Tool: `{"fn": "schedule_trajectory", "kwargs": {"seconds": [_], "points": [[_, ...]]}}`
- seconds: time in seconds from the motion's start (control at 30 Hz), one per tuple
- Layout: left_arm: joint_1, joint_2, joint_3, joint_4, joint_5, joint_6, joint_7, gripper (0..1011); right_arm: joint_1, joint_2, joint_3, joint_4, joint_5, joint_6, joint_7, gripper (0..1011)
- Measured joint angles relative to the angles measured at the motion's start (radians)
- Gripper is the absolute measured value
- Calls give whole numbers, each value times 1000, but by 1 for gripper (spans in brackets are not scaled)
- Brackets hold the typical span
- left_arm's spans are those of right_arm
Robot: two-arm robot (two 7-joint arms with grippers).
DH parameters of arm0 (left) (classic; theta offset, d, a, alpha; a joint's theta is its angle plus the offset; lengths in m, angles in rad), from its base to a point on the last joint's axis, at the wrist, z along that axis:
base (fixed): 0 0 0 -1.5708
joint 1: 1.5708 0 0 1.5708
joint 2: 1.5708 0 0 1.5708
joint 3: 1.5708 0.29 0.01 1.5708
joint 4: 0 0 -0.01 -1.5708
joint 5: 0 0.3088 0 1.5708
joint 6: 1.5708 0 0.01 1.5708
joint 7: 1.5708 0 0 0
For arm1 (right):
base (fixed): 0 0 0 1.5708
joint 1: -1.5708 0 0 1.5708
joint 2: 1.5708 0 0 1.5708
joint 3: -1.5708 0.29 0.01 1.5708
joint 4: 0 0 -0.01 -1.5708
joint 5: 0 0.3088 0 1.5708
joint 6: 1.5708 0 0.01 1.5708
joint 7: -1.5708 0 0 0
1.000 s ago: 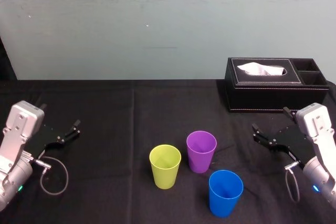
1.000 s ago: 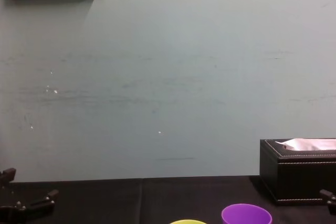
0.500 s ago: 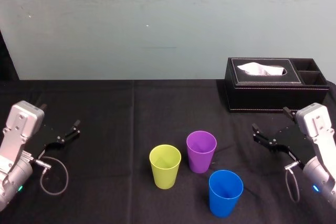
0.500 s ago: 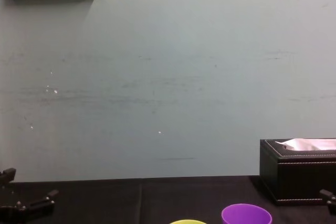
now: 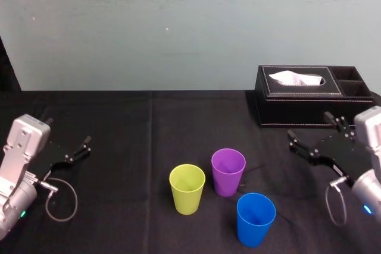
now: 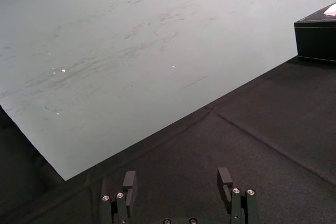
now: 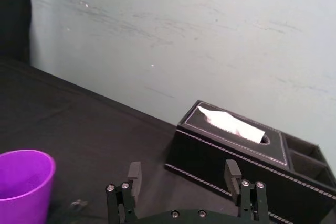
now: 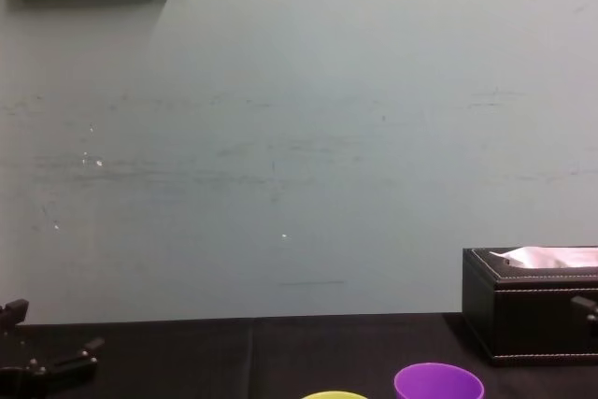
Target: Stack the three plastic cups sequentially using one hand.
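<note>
I am looking down on a bench [image 5: 119,123] covered in black cloth, with a black stitched-leather tissue box [image 5: 297,108] at its far right, which I use as my landmark.

Since half a second ago, the black right gripper [image 7: 182,174] on its silver-grey arm has lifted and drawn back toward the near right end of the box, a little farther from the cups. Its fingers are spread wide and hold nothing. I judge the arm is only starting to move, and no cup has been picked up yet. The black left gripper [image 6: 177,177] stays parked well to the left of the box, its fingers also wide and empty.

Three smooth tapered plastic cups stand upright, mouths open, in front of the box and to its left:

- The purple cup [image 5: 228,172] is nearest the box.
- The yellow-green cup [image 5: 187,188] is just beside the purple one, farther left.
- The blue cup [image 5: 256,219] is farthest forward.

None is nested in another.
</note>
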Motion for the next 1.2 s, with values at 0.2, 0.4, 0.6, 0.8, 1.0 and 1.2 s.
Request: {"fn": "schedule_trajectory", "kwargs": {"seconds": [0.2,0.4,0.6,0.8,1.0,1.2], "points": [[0,0,0,0,0,0,0,1000,-72,42,46,-100,86,86,54,1003],[0,0,0,0,0,0,0,1000,-189,123,106,-232,188,216,120,1003],[0,0,0,0,0,0,0,1000,-314,215,163,-347,211,285,152,1003],[0,0,0,0,0,0,0,1000,-395,271,170,-413,182,342,170,1003],[0,0,0,0,0,0,0,1000,-422,258,148,-431,169,353,194,1003],[0,0,0,0,0,0,0,1000,-428,218,129,-437,156,345,205,1003]]}}
